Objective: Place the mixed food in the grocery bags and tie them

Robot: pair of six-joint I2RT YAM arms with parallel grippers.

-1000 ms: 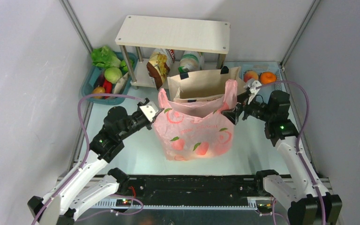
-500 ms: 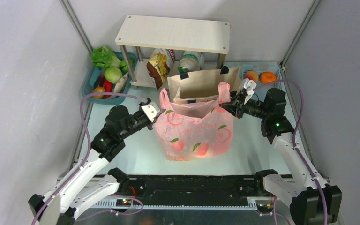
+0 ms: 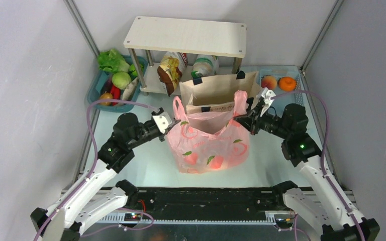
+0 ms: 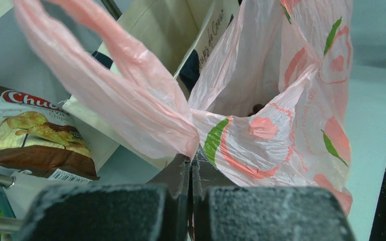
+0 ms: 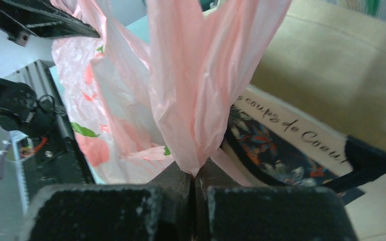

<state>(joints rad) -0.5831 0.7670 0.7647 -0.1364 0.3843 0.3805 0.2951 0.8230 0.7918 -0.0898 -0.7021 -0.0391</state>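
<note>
canvas tote [image 3: 217, 89] touching pink bag [image 3: 208, 145], shelf [image 3: 186, 35] beyond

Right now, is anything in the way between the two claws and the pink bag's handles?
Nothing visible. The left gripper is shut on one handle of the pink bag, the right gripper on the other. The canvas tote stands behind the bag, not between them.

This looks like a robotics lab test cell, not a home or shop. Plain grey panels [image 3: 25, 100] on aluminium posts [image 3: 82, 27] box in a pale bench [image 3: 276, 150]. Two robot arms [image 3: 96, 176] trailing purple cables [image 3: 123, 102] are bolted to a black rail [image 3: 206, 198]. A small shelf [image 3: 186, 34], a crisp packet [image 3: 170, 73] and a blue basket [image 3: 92, 92] of vegetables seem to be staged props, perhaps plastic.
</note>
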